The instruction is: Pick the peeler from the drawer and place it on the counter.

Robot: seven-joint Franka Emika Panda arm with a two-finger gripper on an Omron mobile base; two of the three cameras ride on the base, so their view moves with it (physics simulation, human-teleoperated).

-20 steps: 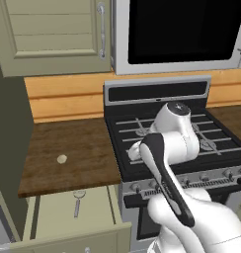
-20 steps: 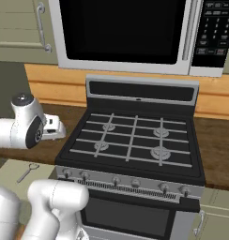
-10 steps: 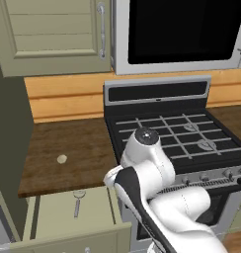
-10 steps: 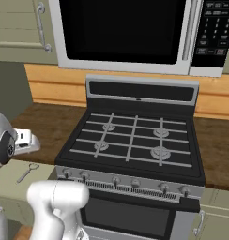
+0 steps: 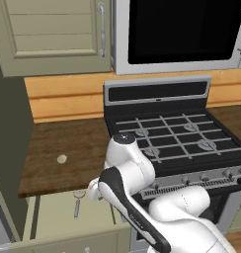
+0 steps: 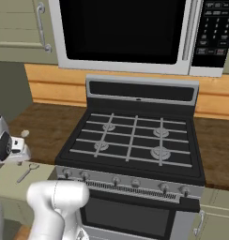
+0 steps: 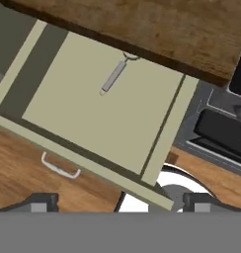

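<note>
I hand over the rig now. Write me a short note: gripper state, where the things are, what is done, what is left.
Gripper: open, holding nothing, above the open drawer.
Peeler: flat on the drawer floor at the back, its loop head under the counter edge.
Also there: a small beige disc on the counter, left of the stove.
Done: drawer is open.
Left: descend, grasp the peeler, lift it, place it on the counter.

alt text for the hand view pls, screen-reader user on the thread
Looking down into the open drawer, where the peeler lies on the pale flat floor, its loop head tucked under the front edge of the dark wood counter. The two dark fingertips sit wide apart at the bottom, well short of the peeler. A stove corner shows at the right.
</note>
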